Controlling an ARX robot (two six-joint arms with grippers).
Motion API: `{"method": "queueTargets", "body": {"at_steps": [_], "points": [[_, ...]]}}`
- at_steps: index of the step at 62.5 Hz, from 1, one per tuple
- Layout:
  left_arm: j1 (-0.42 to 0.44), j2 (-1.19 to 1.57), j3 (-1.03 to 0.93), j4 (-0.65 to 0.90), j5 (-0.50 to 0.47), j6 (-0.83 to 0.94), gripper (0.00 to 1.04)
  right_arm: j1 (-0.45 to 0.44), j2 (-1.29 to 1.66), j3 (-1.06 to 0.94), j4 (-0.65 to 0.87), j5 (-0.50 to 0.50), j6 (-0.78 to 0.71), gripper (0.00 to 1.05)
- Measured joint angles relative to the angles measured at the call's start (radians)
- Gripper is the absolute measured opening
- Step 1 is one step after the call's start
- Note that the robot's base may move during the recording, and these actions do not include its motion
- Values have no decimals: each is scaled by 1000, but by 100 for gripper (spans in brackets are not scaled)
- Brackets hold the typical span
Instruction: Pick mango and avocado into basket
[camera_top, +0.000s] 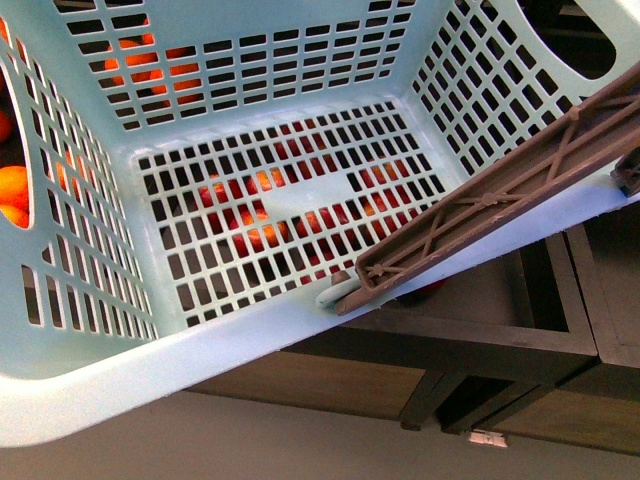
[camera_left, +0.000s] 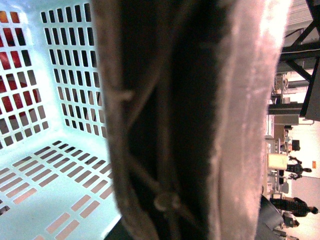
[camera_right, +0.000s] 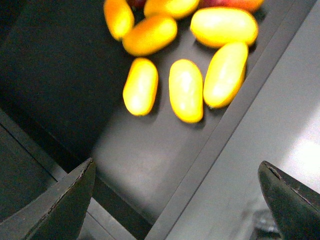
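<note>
Turquoise basket (camera_top: 90, 385) holds no fruit yet; right gripper (camera_right: 176, 165), fingers spread wide, hovers over a mango (camera_right: 185, 90) (outside the basket); left gripper appears to hold the basket's handle.

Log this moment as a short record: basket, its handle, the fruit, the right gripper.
basket: pale turquoise, nothing inside; red and orange fruit shows through its slots
handle: brown, lying across the near-right corner
mangoes: several, yellow, in a dark bin, right wrist view
avocado: not seen
right gripper: open, fingers wide apart, holding nothing
</note>
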Motion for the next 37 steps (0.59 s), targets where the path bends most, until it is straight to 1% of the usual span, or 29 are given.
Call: {"method": "queueTargets", "body": {"at_steps": [6, 10, 18, 32, 37], "points": [[0, 0, 0, 0, -2, 0, 14, 10, 228, 179, -15, -11, 149, 96], [0, 0, 0, 0, -2, 0, 14, 24, 340, 284, -40, -13, 215, 96], [0, 0, 0, 0, 1, -1, 14, 51, 483, 408, -74, 4, 242, 96], [0, 0, 0, 0, -1, 1, 14, 86, 663, 558, -105, 11, 235, 96], [0, 0, 0, 0, 0, 0, 14, 92, 706, 611, -114, 37, 213, 96]]}}
